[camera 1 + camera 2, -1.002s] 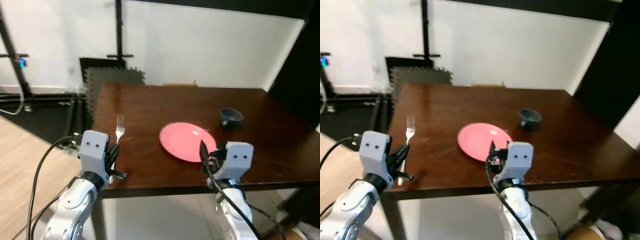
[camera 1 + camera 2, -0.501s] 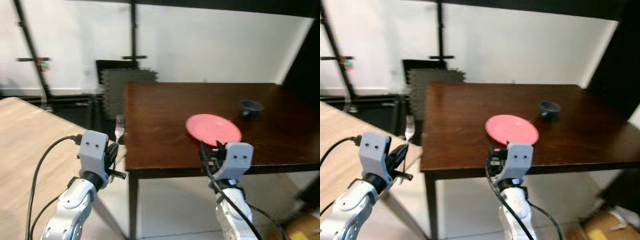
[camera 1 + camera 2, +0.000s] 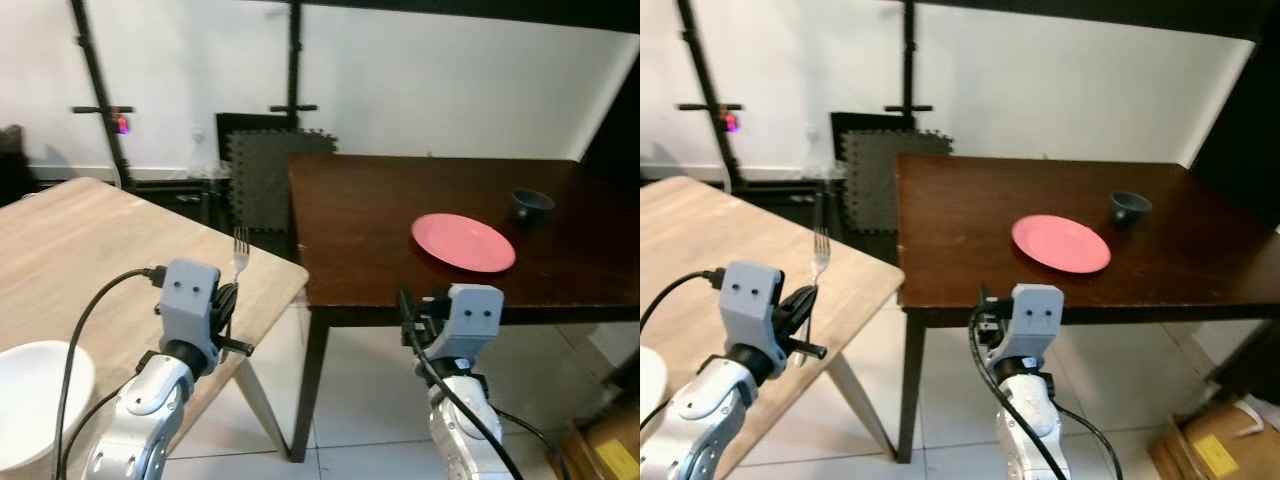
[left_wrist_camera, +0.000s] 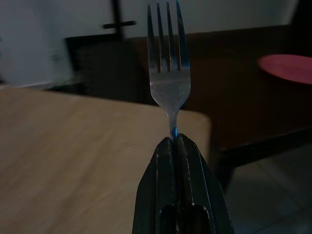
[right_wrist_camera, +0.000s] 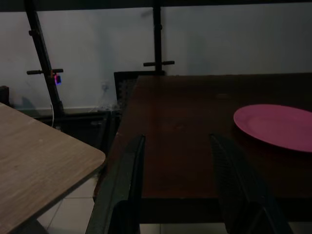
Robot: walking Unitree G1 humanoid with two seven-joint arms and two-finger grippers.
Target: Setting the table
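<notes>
fork [image 4: 168,83] handle hidden inside left gripper [image 4: 176,146], white bowl [image 3: 35,395] cropped

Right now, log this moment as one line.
left gripper: shut on fork | right gripper: open, idle | pink plate: on dark table

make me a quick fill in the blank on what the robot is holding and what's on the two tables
1. The left hand is shut on a ____, tines up.
2. The pink plate lies on the ____ wooden table.
3. The fingers of the right hand stand ____, with nothing between them.
4. The white bowl sits on the ____ wooden table.

Missing words: fork; dark; open; light
</notes>
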